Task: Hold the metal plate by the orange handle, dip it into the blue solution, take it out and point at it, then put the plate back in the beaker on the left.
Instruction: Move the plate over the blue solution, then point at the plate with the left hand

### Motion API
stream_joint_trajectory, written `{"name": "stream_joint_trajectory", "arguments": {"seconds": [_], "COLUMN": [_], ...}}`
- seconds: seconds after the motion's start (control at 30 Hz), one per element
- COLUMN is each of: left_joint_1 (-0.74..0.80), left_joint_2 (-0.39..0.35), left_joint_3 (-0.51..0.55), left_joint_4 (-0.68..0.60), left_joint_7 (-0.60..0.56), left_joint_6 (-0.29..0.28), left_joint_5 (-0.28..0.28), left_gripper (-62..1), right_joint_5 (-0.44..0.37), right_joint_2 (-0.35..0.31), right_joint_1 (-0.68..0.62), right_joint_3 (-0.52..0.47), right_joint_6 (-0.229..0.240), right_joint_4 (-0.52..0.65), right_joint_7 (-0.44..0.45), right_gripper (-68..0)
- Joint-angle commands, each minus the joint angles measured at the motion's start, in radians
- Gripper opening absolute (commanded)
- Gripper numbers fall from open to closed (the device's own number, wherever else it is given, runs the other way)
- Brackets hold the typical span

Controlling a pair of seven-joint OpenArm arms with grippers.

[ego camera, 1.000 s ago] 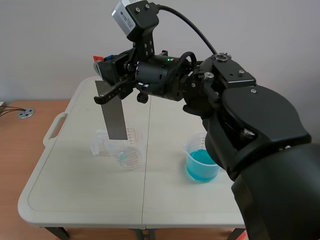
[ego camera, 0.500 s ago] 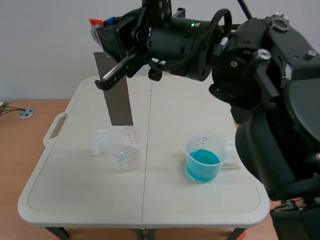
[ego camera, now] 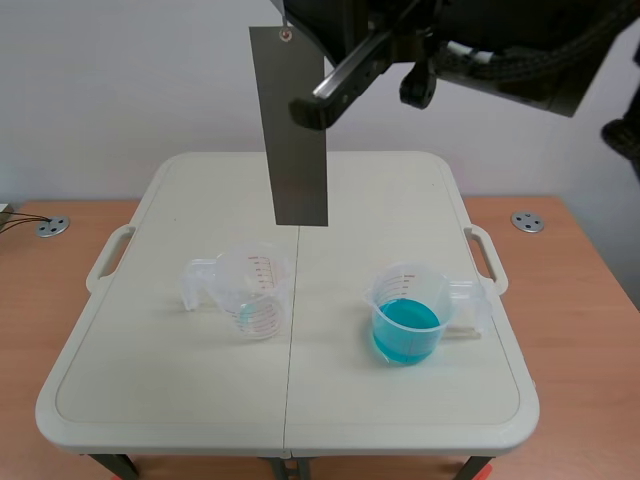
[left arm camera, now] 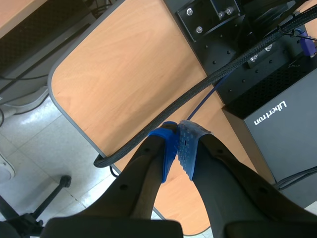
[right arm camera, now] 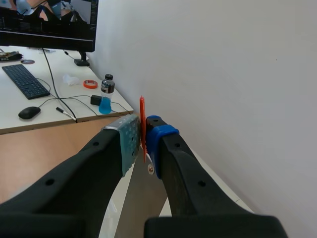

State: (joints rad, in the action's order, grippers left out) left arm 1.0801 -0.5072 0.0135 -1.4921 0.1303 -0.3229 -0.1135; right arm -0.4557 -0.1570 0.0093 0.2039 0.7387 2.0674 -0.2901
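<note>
The grey metal plate [ego camera: 290, 130] hangs upright, high over the table's middle, between the two beakers and clear of both. Only my right arm [ego camera: 470, 40] shows in the scene view, across its top. In the right wrist view my right gripper [right arm camera: 142, 144] is shut on the plate's thin orange handle [right arm camera: 142, 114], with the plate [right arm camera: 141, 198] running down between the fingers. The beaker of blue solution [ego camera: 407, 322] stands at the right. The clear beaker [ego camera: 250, 293] on the left holds no plate. My left gripper [left arm camera: 178, 148] is shut on nothing, off the table.
The white folding table [ego camera: 150, 400] has handles at both sides. Under my left gripper are a wooden desk edge [left arm camera: 124, 74], black cables and a black box [left arm camera: 277, 119]. Beyond my right gripper lie a wall and a desk with a keyboard [right arm camera: 25, 82].
My right arm has risen and swung right with the plate, carrying it from just over the left beaker to high above the table's middle.
</note>
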Motion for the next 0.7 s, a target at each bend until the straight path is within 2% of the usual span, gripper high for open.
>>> {"name": "stream_joint_trajectory", "arguments": {"seconds": [0.0, 0.43, 0.67], "left_joint_1": [0.003, -0.001, -0.003], "left_joint_2": [-0.006, -0.006, -0.006], "left_joint_3": [-0.002, -0.002, -0.002], "left_joint_4": [-0.018, -0.018, -0.018], "left_joint_7": [-0.006, -0.006, -0.006], "left_joint_6": [-0.005, -0.005, -0.005], "left_joint_5": [-0.005, -0.005, -0.005], "left_gripper": [-59.0, -59.0, -59.0], "right_joint_5": [-0.039, -0.286, -0.316], "right_joint_2": [-0.037, -0.311, -0.411], "right_joint_1": [-0.003, -0.046, -0.046], "right_joint_3": [-0.021, -0.159, -0.167], "right_joint_6": [0.007, 0.007, 0.007], "right_joint_4": [0.017, 0.040, 0.036], "right_joint_7": [0.019, 0.026, 0.027], "right_gripper": [-62.7, -62.7, -62.7]}}
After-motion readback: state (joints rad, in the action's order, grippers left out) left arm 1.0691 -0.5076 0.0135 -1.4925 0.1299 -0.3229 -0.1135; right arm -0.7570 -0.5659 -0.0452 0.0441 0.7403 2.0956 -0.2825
